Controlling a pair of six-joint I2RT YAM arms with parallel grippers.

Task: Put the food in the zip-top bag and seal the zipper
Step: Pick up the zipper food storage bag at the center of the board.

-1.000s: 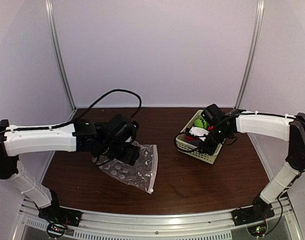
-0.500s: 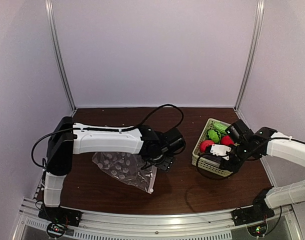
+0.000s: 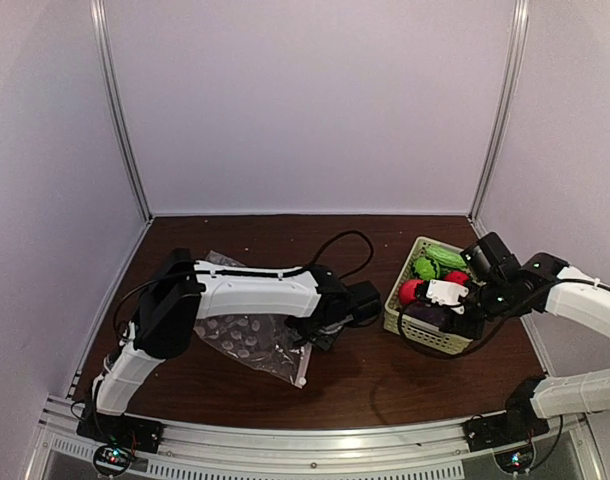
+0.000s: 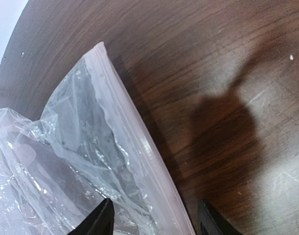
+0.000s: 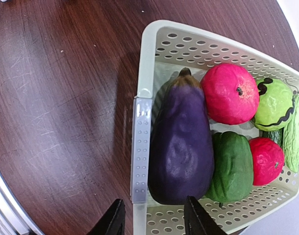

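Observation:
The food lies in a pale green perforated basket (image 5: 142, 58): a dark purple eggplant (image 5: 181, 142), two red round pieces (image 5: 230, 93), and several green pieces (image 5: 233, 166). My right gripper (image 5: 154, 220) is open and hangs over the basket's near wall, one finger outside it and the other by the eggplant's end. The clear zip-top bag (image 4: 66, 147) lies flat on the table, its zipper (image 4: 139, 142) running along the edge. Low over the bag's mouth, my left gripper (image 4: 154, 223) stands open with a finger on each side of the zipper strip. In the top view, the bag (image 3: 247, 340) is left of the basket (image 3: 417, 335).
The table is dark brown wood (image 3: 385, 385). A black cable (image 3: 340, 245) loops behind the left arm. Grey walls and metal posts (image 3: 120, 110) close in the back and sides. A metal rail (image 3: 315, 440) runs along the near edge.
My left gripper has come down from over the bag's upper middle to its right edge. The right gripper has moved right and nearer along with the basket and opened.

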